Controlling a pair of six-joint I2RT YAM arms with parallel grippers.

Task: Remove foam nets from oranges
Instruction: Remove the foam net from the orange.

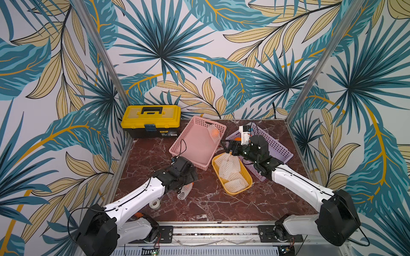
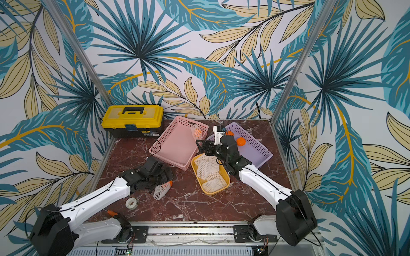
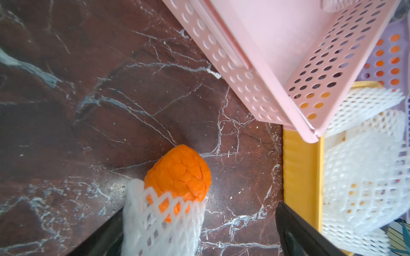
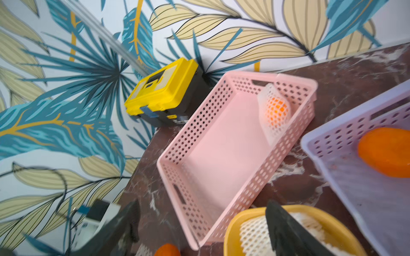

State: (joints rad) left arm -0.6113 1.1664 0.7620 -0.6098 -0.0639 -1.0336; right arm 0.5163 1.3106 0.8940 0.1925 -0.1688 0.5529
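On the red marble table [image 1: 221,204] stand a toolbox [image 1: 150,120], pink basket [image 1: 180,137], purple basket [image 1: 278,145] and yellow tray [image 1: 235,192]. Nearer the front — a tape roll [image 1: 154,204] and an orange [image 3: 177,172] half in its net [image 3: 164,223].

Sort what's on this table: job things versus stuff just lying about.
Job: half-sleeved orange on the table; netted orange in the pink basket; bare oranges in the purple basket; foam nets piled in the yellow tray.
Lying about: yellow toolbox; tape roll.
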